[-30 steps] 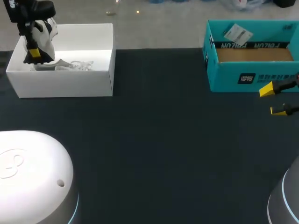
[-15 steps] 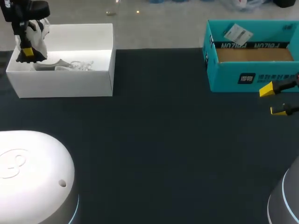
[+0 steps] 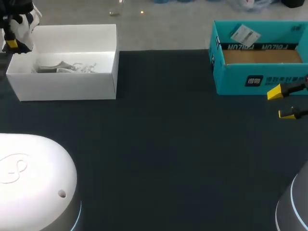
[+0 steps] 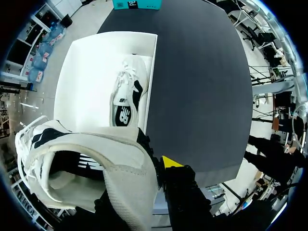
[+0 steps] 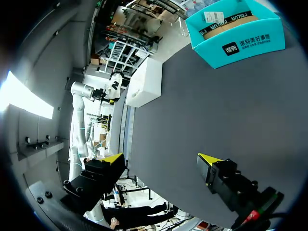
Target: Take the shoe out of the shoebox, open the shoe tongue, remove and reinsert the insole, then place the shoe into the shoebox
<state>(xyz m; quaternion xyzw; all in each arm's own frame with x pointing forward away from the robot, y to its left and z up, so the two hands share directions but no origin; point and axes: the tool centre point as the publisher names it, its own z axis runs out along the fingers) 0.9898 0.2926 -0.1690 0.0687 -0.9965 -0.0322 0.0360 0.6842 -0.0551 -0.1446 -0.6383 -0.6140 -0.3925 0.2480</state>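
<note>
My left gripper (image 3: 12,44) is at the far left edge, above the left end of the white shoebox (image 3: 67,82), shut on the heel collar of a white shoe (image 3: 30,18). In the left wrist view this shoe (image 4: 86,163) hangs in front of the gripper (image 4: 150,168), its opening facing the camera, with one yellow tip outside the heel. Below it lies the shoebox (image 4: 82,72) with a second white shoe (image 4: 127,98) standing upright. That second shoe (image 3: 62,67) also shows in the head view. My right gripper (image 3: 287,102) stands open and empty at the right edge.
A teal cardboard box (image 3: 260,60) with a brown bottom and a white tag stands at the back right, just behind my right gripper (image 5: 163,166). The dark table (image 3: 168,144) stretches between the two boxes. My arms' white bases fill the near corners.
My left gripper has carried the shoe left, toward the view's corner. The right arm has not moved.
</note>
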